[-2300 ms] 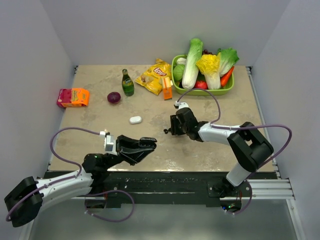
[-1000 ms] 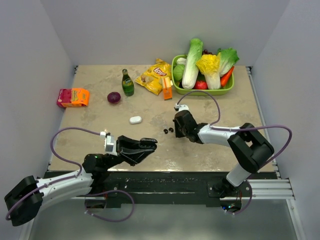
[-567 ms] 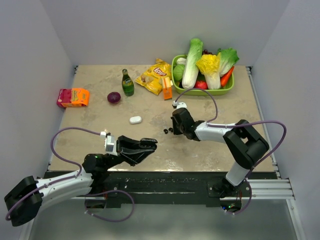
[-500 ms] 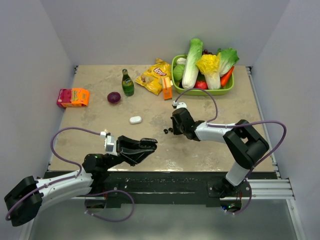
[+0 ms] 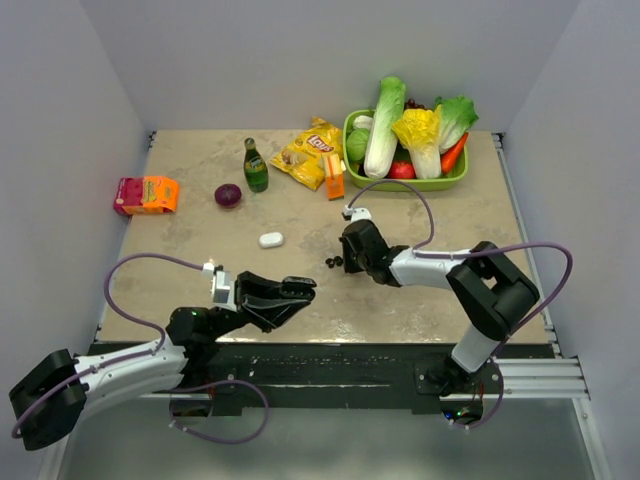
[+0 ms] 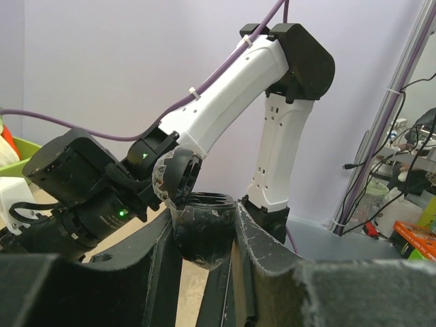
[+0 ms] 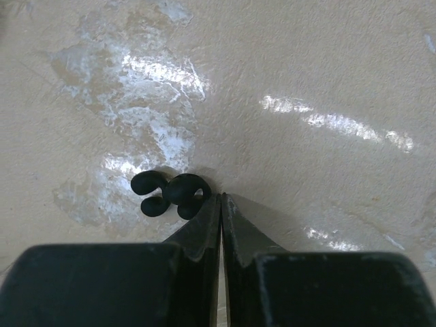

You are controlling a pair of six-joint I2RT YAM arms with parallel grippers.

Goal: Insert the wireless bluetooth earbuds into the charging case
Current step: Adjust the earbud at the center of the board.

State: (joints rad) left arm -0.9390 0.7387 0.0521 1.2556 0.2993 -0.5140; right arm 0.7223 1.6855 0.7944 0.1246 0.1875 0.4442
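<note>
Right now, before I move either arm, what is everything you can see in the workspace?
black earbuds: two, black, touching each other on the table at the tips of the right fingers
white oval case: one, white, mid-table
black case: one, black, between the left fingers
bottle: one, green, upright, far side
onion: one, dark purple, left of the bottle
chip bag: one, yellow, far middle
small carton: one, orange, beside the chip bag
box: one, pink and orange, left edge
basket: one, green, far right
vegetables: several, mixed colours, in the basket
table: one, beige
left fingers: closed on the black case
right fingers: shut, empty
</note>
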